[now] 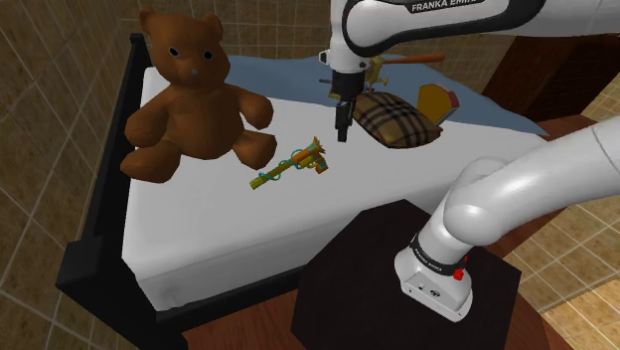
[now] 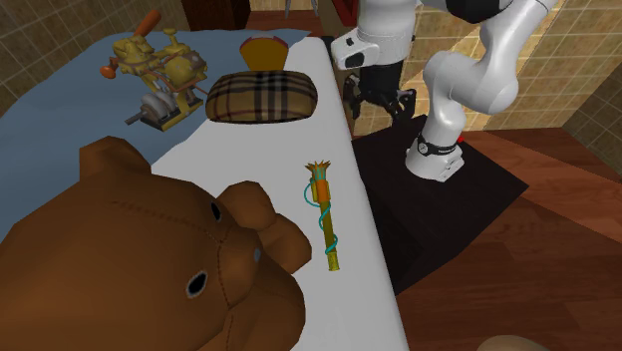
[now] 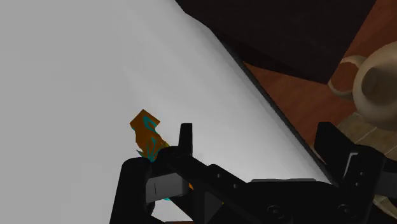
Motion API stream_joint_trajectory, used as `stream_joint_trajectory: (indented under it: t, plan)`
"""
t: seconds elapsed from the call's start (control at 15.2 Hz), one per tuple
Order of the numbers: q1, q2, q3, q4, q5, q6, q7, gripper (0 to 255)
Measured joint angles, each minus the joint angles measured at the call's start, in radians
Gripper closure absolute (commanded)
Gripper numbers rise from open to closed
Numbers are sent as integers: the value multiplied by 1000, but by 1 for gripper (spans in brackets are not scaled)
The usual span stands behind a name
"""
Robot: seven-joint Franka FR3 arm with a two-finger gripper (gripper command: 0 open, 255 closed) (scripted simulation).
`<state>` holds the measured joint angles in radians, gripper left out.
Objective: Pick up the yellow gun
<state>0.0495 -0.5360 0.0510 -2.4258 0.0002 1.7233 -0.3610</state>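
**Spread fingers hang over the bed, gun off to one side**

In the shoulder view we begin at the left with the big brown plush teddy bear (image 1: pixel 194 94), seated on the white-sheeted bed (image 1: pixel 209 239). Next comes the yellow and orange toy gun wound with teal cord (image 1: pixel 294 164). It lies flat on the sheet near the bear's foot without touching it.

Further right, the white arm (image 1: pixel 517 189) rises from the dark box stand (image 1: pixel 368 288) and crosses along the top edge. Its wrist drops straight down over the bed. The black fingers (image 1: pixel 343 127) point at the sheet just beside the tan plaid cushion (image 1: pixel 392 119). The gun lies lower and to their left, apart from them.

In the wrist view we see the fingers (image 3: pixel 185 137) standing apart with only bare sheet between them. The gun (image 3: pixel 147 135) shows outside that gap, close by the outer side of one finger. The second exterior view has the gun (image 2: pixel 324 214) lying lengthwise near the bed's edge.
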Motion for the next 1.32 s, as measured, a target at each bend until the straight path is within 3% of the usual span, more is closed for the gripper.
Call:
stream_joint_trajectory:
  t: [0.33,0.99,1.32]
  plan:
    - [28,164,8,26,-39,148,-104,0]
    - [72,540,45,179,-139,397,-269,0]
    - [80,617,52,195,-165,462,-280,0]
